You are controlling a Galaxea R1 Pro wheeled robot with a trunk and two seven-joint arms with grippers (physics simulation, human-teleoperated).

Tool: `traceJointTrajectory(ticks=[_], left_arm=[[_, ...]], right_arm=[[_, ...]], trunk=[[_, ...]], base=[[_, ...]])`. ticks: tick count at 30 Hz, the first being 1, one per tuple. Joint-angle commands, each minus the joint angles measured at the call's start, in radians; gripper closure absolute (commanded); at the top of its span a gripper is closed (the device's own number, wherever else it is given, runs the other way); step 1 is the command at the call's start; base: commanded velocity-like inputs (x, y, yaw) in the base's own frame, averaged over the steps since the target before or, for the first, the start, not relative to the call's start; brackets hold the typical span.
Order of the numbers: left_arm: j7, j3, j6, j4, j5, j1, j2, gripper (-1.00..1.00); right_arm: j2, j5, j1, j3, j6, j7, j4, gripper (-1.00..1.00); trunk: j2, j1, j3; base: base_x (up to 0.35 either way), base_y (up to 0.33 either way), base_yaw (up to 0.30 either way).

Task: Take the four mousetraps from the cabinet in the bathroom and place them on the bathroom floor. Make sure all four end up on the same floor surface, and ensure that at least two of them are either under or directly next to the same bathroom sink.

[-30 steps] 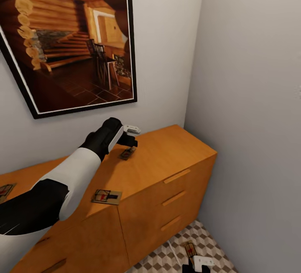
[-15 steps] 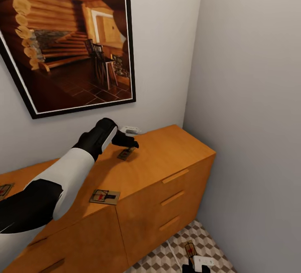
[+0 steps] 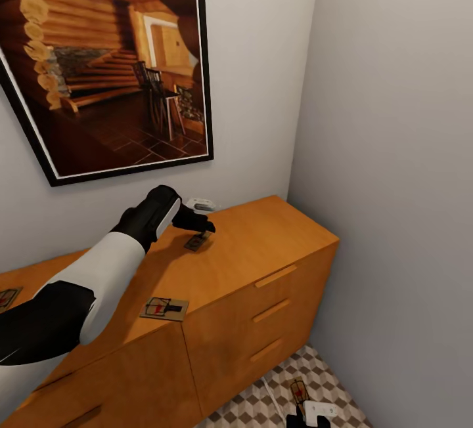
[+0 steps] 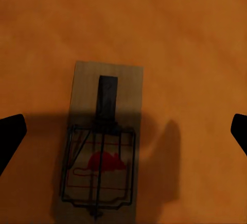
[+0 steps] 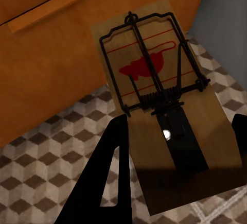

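Observation:
On the orange-brown cabinet [image 3: 263, 244] top lies a tan mousetrap [image 3: 198, 241] with a red mark. My left gripper [image 3: 205, 216] hovers just above it. The left wrist view shows this mousetrap [image 4: 103, 141] flat on the cabinet [image 4: 180, 28], with the left gripper [image 4: 123, 131] open and a dark fingertip far out on either side. A second mousetrap [image 3: 164, 308] rests near the top's front edge, and a third [image 3: 6, 298] is at the far left. Low down, my right gripper [image 3: 309, 416] is shut on another mousetrap [image 5: 159, 95] above the cube-patterned bathroom floor [image 5: 46, 147]. The sink is out of view.
A large framed picture [image 3: 112, 60] hangs on the wall behind the cabinet. A grey side wall [image 3: 394, 185] closes the corner at the right, leaving a narrow strip of floor [image 3: 256, 408] beside the cabinet's drawer fronts [image 3: 276, 313].
The left gripper has dipped slightly closer to the mousetrap beneath it. The view shifted a little. The right gripper and its trap stayed put.

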Motion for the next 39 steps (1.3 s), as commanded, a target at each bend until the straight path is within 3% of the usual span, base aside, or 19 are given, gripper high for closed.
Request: traceJointTrajectory(ticks=[1,39], left_arm=[[0.002,-0.004,0.004,-0.001,0.006,-0.001,0.001,-1.00],[0.004,-0.004,-0.004,0.085,0.000,0.001,0.001,-1.00]], right_arm=[[0.000,-0.005,-0.001,0.008,-0.002,-0.007,0.000,1.00],[0.000,-0.005,-0.001,0.008,-0.002,-0.007,0.000,1.00]], trunk=[[-0.001,0.000,-0.001],[-0.001,0.000,-0.001]], base=[[0.000,0.000,0.000],[0.000,0.000,0.000]])
